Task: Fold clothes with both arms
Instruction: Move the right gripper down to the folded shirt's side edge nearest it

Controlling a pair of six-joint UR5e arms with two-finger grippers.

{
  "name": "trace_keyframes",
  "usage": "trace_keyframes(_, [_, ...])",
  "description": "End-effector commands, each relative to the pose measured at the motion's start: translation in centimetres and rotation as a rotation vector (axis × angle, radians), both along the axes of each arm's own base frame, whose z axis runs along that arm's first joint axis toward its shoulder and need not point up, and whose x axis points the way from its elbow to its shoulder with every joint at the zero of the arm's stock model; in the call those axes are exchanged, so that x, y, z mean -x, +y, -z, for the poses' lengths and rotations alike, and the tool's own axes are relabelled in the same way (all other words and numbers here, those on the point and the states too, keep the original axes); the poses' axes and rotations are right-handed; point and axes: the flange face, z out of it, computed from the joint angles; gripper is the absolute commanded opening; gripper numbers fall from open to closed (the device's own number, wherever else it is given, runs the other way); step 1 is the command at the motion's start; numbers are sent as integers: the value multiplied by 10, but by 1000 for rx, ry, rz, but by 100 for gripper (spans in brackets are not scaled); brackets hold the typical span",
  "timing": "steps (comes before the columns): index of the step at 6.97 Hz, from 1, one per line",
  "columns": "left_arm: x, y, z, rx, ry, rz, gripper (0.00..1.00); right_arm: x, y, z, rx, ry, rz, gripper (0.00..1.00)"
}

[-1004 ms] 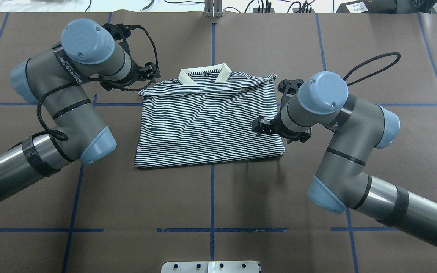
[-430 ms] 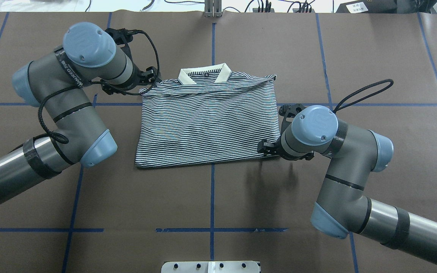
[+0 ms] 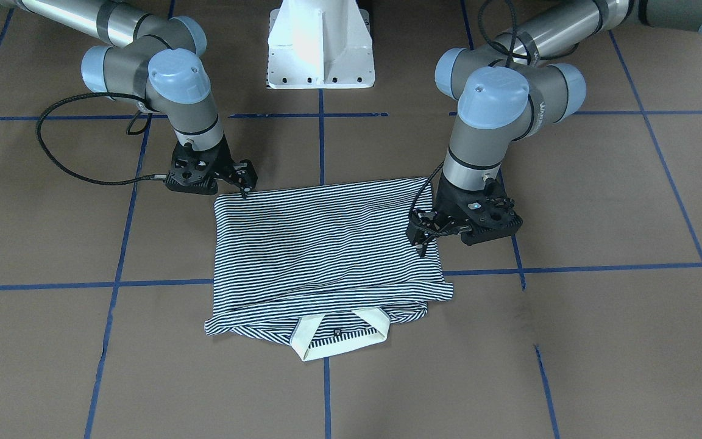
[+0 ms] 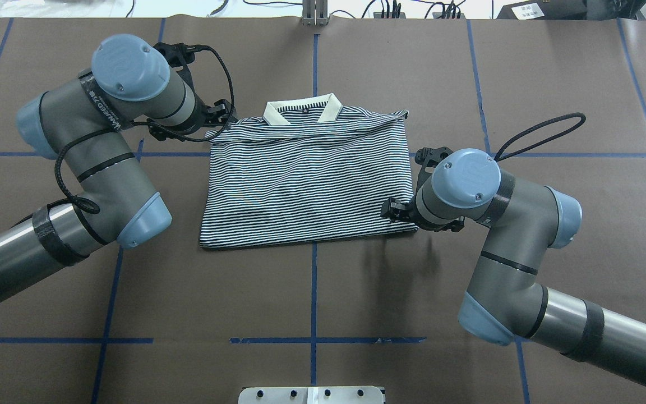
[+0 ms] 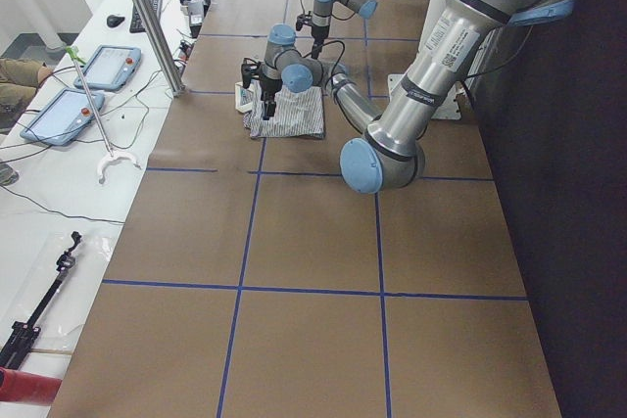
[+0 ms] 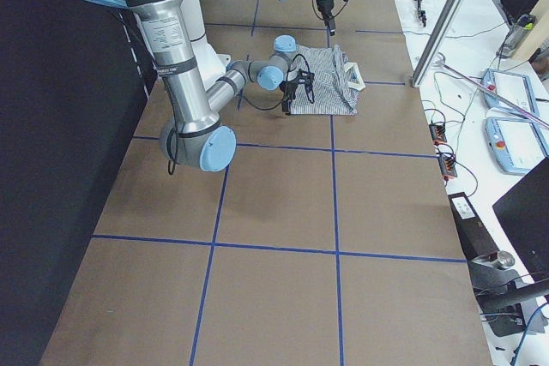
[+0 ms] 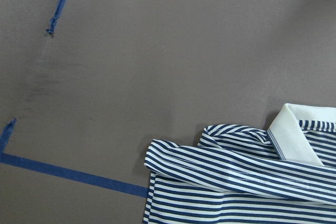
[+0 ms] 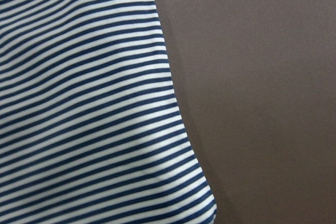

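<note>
The shirt (image 3: pixel 326 244) lies folded flat on the counter (image 3: pixel 570 341). One hem corner is under the right tool (image 3: pixel 244 186), and a side edge is under the left tool (image 3: pixel 421 241). I cannot tell whether either is released or clenched. A shallow pinch would likely catch only the top layer, so lifting could slide the fold apart. Uneven pulls could skew it.

Bright, even overhead light, soft shadows, polo shirt (image 8: pixel 84 103) slightly blurred in right wrist close-up.
</note>
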Motion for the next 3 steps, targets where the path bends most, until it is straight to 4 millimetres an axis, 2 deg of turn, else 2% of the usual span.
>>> trace_keyframes(1, [1,0,-3,2,-3,1,100,1,-12,-9,60,8,-64,100])
trace_keyframes(3, [0,1,-3,2,-3,-1,100,6,-10,-12,65,14,-55,100])
